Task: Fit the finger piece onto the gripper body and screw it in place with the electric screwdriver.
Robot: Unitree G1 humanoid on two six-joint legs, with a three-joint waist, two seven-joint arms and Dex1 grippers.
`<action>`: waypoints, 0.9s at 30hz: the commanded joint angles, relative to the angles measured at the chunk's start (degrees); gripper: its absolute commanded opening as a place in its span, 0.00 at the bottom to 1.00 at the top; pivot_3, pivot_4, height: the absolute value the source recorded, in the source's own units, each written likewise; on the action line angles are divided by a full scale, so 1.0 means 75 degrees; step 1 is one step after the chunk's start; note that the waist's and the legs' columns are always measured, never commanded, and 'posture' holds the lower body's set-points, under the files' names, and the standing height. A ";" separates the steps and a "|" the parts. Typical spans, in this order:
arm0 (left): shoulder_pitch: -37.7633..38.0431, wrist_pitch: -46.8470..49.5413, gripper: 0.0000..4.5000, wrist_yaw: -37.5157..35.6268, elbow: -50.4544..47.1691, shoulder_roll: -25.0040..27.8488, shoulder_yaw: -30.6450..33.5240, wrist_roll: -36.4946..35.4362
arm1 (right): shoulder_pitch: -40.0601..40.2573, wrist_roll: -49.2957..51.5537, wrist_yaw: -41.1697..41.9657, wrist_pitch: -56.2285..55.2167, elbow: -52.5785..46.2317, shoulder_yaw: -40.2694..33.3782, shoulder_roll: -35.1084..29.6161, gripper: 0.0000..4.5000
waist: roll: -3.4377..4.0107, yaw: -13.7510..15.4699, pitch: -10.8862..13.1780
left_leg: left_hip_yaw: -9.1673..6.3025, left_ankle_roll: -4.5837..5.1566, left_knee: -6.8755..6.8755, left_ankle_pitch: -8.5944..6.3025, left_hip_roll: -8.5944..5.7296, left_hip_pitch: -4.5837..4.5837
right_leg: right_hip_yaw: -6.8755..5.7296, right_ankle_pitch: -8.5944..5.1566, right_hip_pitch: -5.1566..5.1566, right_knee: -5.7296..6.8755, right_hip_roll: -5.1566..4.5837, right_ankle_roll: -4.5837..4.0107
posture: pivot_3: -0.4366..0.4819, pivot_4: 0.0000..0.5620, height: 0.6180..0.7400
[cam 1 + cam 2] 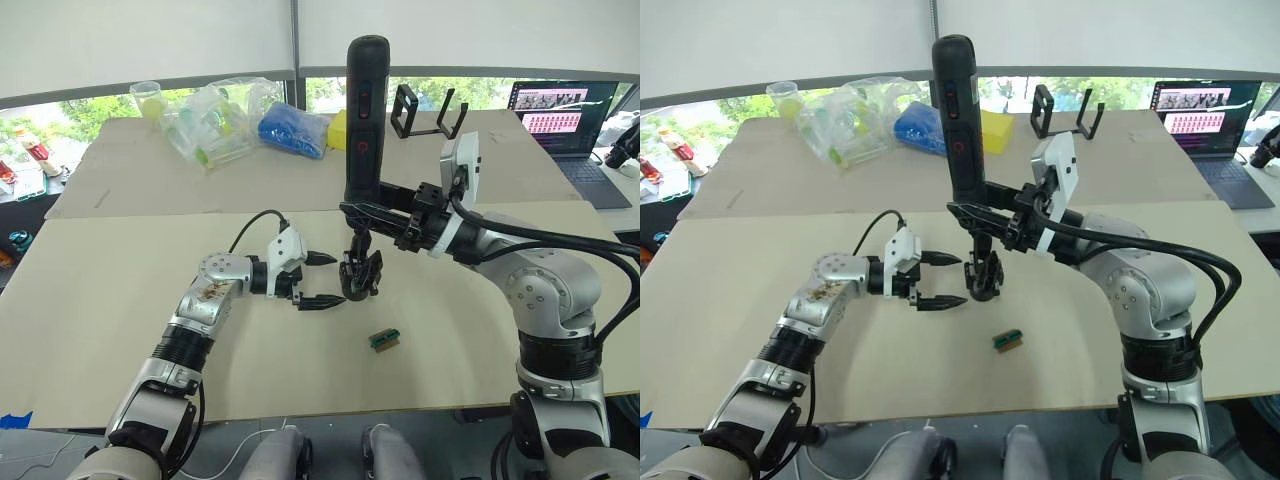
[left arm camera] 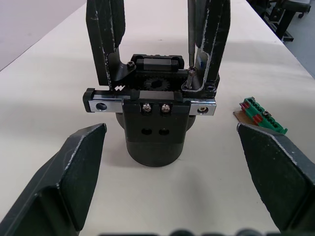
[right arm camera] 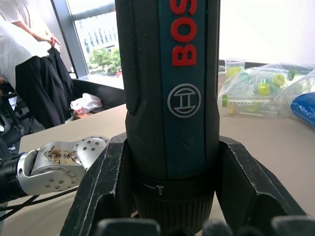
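The gripper body [image 2: 155, 132] stands on the table at the centre, with two upright black fingers on its rail. The finger piece [image 2: 212, 39] is the one beside the screw [image 2: 192, 73]. My right gripper [image 1: 362, 213] is shut on the electric screwdriver [image 1: 365, 110] and holds it upright over the body. Its thin bit [image 2: 190, 34] reaches down onto that screw. My left gripper [image 1: 320, 279] is open just left of the gripper body [image 1: 360, 276]. Its fingers [image 2: 74, 172] lie on either side of the round base without touching it.
A small green-and-tan block [image 1: 384, 340] lies on the table right of the body, toward me. At the back are clear plastic bags [image 1: 215, 120], a blue bag [image 1: 295, 130], a black open-frame stand [image 1: 430, 115] and a laptop [image 1: 565, 115]. A person [image 3: 19, 29] stands beyond the table.
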 commanded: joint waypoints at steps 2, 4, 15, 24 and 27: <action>0.0000 -0.0103 1.00 -0.0009 -0.0232 -0.0014 0.0021 -0.0009 | -0.0055 0.0018 0.0116 -0.0435 -0.0326 -0.0160 -0.0032 0.43 | 0.0000 0.0000 0.0000 | 0.0000 0.0000 0.0000 0.0000 0.0000 0.0000 | -0.0001 0.0000 0.0000 0.0001 0.0000 0.0000 | 0.48 0.27 1.00; -0.0002 -0.0094 1.00 -0.0007 -0.0240 -0.0015 0.0019 -0.0011 | -0.0040 -0.0010 0.0143 -0.0468 -0.0328 -0.0144 -0.0041 0.43 | 0.0000 0.0000 0.0000 | 0.0000 0.0000 0.0000 0.0000 0.0000 0.0000 | -0.0001 0.0000 0.0000 0.0000 0.0000 0.0000 | 0.48 0.27 1.00; 0.0017 -0.0063 1.00 0.0018 -0.0284 -0.0022 0.0016 -0.0019 | -0.0033 -0.0146 0.0297 -0.0602 -0.0306 -0.0108 -0.0066 0.43 | 0.0000 -0.0002 0.0000 | 0.0000 0.0000 0.0000 0.0000 0.0000 0.0000 | -0.0001 0.0000 0.0000 0.0000 0.0000 0.0000 | 0.48 0.27 1.00; 0.0004 -0.0079 1.00 0.0040 -0.0247 -0.0040 0.0014 -0.0019 | -0.0090 -0.0184 0.0377 -0.0612 -0.0253 -0.0097 -0.0105 0.43 | 0.0000 -0.0001 0.0000 | -0.0001 0.0000 0.0000 0.0000 0.0000 0.0000 | -0.0001 0.0000 0.0000 0.0000 0.0000 0.0000 | 0.48 0.27 1.00; 0.0003 -0.0077 1.00 0.0047 -0.0241 -0.0045 0.0015 -0.0019 | -0.0090 -0.0203 0.0373 -0.0642 -0.0255 -0.0077 -0.0092 0.43 | 0.0000 -0.0002 0.0000 | 0.0000 0.0000 0.0000 0.0000 0.0000 0.0000 | 0.0000 0.0000 0.0000 0.0000 0.0000 0.0000 | 0.48 0.27 1.00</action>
